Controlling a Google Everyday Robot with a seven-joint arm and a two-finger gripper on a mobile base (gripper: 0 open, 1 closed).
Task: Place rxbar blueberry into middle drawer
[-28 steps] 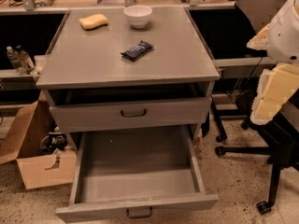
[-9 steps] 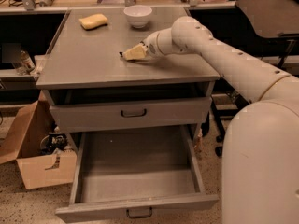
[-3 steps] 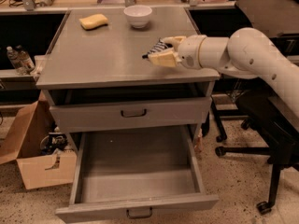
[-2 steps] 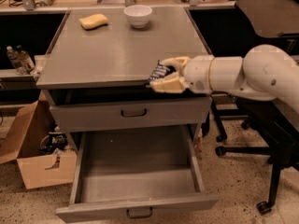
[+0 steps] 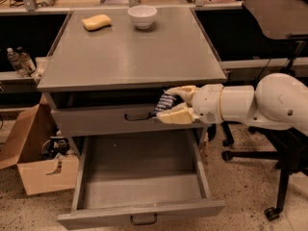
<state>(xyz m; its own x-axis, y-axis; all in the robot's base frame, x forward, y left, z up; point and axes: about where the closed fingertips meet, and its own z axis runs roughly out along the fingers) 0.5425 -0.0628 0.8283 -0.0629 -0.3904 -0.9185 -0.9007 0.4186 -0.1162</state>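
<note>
My gripper point(image 5: 169, 104) is shut on the rxbar blueberry point(image 5: 165, 101), a dark wrapped bar with pale lettering held between the cream fingers point(image 5: 177, 115). It hangs in front of the upper handled drawer point(image 5: 96, 119), just off the cabinet top's front edge. The middle drawer point(image 5: 139, 177) is pulled wide open below, and its grey inside holds nothing. The gripper is above the drawer's back right part. My white arm reaches in from the right.
A yellow sponge point(image 5: 96, 21) and a white bowl point(image 5: 142, 16) sit at the back of the cabinet top point(image 5: 125, 52). A cardboard box point(image 5: 38, 162) stands on the floor to the left. Chair bases point(image 5: 269, 177) stand to the right.
The gripper picked the bar up from the cabinet top, carried it forward off the front edge and lowered it to the level of the upper drawer's front.
</note>
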